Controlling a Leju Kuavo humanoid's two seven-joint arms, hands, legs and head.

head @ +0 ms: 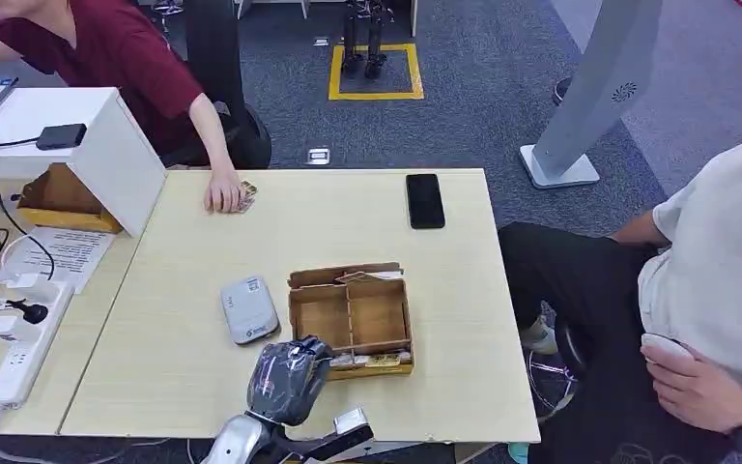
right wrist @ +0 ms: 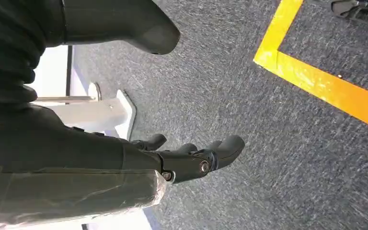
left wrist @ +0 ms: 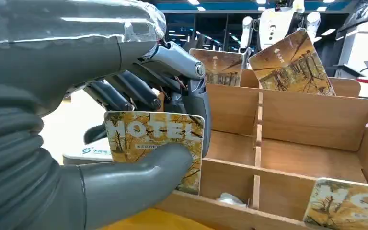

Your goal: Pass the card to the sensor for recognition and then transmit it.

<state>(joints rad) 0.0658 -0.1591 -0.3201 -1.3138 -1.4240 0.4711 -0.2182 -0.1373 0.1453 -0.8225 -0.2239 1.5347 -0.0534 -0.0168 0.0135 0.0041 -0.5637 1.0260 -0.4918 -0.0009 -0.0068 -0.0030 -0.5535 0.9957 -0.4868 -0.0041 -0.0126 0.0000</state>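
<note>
— Where is the card [left wrist: 154,143]?
— Pinched between thumb and fingers of the left robot hand [head: 288,379], at the wooden box's [head: 351,315] near left corner on the desk [head: 174,358].
— The right robot hand [right wrist: 191,155]?
— Hanging over carpet, fingers loosely apart, holding nothing.

The wooden compartment box [head: 351,314] sits just beside the left hand [head: 288,379], its walls and upright cards [left wrist: 291,64] blocking that side; bare tabletop [head: 193,242] surrounds the grey card reader [head: 248,309]
</note>
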